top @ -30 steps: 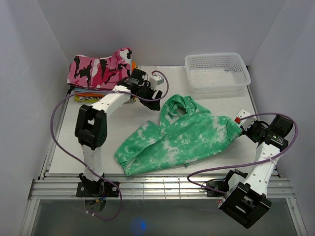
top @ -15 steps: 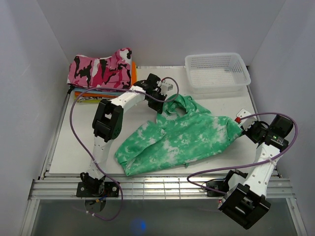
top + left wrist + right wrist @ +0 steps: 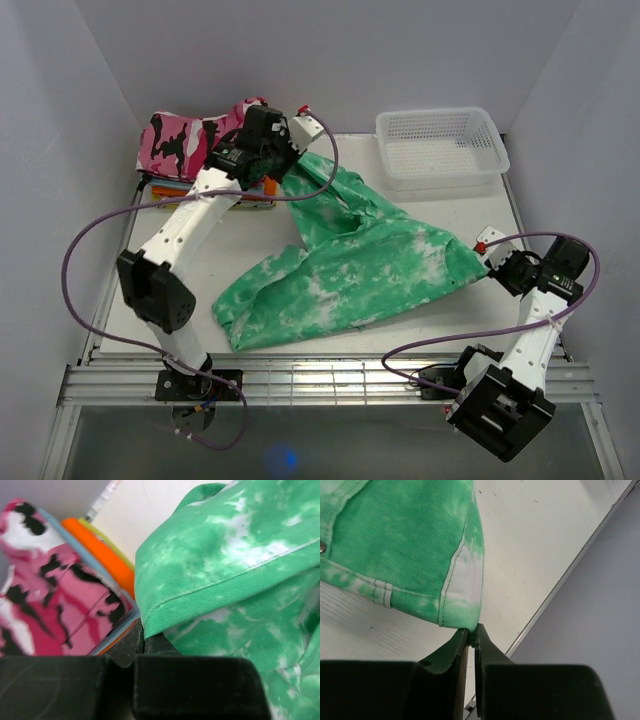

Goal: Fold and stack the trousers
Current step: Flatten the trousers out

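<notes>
Sprawling crumpled over the middle of the table (image 3: 460,205), the trousers (image 3: 350,265) show mint green with white blotches. 1 end lies near the front-left edge. Another part is drawn up toward the far left, and a third corner stretches to the right.

Left hand (image 3: 283,168): pressed together, pinching a stitched, hemmed fold of the trousers. That fold is lifted off the table at the far-left end.

Right hand (image 3: 471,629): also pressed together, nipping the very corner of a seamed edge of the trousers at the right side, low over the table.

Camouflage garment (image 3: 185,140), pink, black and white, sits on top of a stack at the far-left corner, just beside the left hand. Orange folded clothes (image 3: 102,557) lie beneath it.

White mesh basket (image 3: 440,172) stands at the far right, apart from the trousers.
</notes>
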Robot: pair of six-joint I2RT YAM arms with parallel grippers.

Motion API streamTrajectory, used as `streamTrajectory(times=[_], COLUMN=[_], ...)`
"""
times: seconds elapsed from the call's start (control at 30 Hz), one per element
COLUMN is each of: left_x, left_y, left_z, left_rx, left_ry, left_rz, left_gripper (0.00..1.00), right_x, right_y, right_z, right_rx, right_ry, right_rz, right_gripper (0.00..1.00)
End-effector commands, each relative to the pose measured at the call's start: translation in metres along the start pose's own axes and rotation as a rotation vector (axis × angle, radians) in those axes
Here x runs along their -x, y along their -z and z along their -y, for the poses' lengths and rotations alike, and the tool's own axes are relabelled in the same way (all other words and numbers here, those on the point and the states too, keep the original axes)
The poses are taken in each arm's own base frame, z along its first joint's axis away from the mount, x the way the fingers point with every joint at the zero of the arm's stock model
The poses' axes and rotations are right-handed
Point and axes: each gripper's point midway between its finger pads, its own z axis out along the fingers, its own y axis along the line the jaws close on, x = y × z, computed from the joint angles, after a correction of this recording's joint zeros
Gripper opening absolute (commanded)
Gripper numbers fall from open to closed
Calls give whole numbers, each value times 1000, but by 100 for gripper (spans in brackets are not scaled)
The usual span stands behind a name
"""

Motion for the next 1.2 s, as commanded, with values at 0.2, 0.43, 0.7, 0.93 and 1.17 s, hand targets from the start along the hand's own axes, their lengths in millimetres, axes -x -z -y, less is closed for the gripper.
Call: streamTrajectory(times=[0.2, 0.43, 0.7, 0.93, 1.17], left_x=[-65, -51, 38, 137, 115], left_y=[101, 80, 28, 18, 29], left_z=[29, 134, 220, 292, 278], left_rx=[4, -302, -524, -664, -654], left_ry=[-80, -26, 8, 10, -30], left_rz=[-9, 104, 228, 412, 381], left_gripper=[0, 0, 0, 0, 80], right_x=[2, -1, 45, 42, 42], right_y=[3, 2, 20, 12, 10], right_z=[5, -24, -5, -6, -7], right_rx=[11, 136, 108, 100, 108], right_ry=[67, 125, 39, -35, -35], right_rz=[-3, 4, 154, 161, 164], right_gripper=[8, 11, 95, 95, 92])
